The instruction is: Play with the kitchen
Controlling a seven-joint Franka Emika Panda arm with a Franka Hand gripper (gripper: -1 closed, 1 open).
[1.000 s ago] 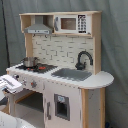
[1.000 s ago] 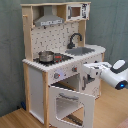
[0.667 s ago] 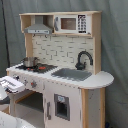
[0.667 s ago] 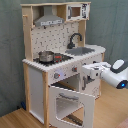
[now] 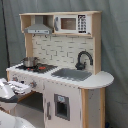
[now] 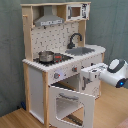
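One pincer (image 6: 86,78) you hold just beside the kitchen (image 6: 60,55) front, above its open oven door (image 6: 72,102), probably for the knobs; its opening I cannot tell.

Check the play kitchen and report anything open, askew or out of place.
On the kitchen, the windowed oven door hangs wide open in the second exterior view, and the arm's gripper sits above it, just beside the kitchen front. The pot stands upright on the stovetop; nothing looks spilled or damaged.

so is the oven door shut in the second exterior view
No, the oven door hangs open, swung out from the toy kitchen front, with the dark oven space behind it showing.
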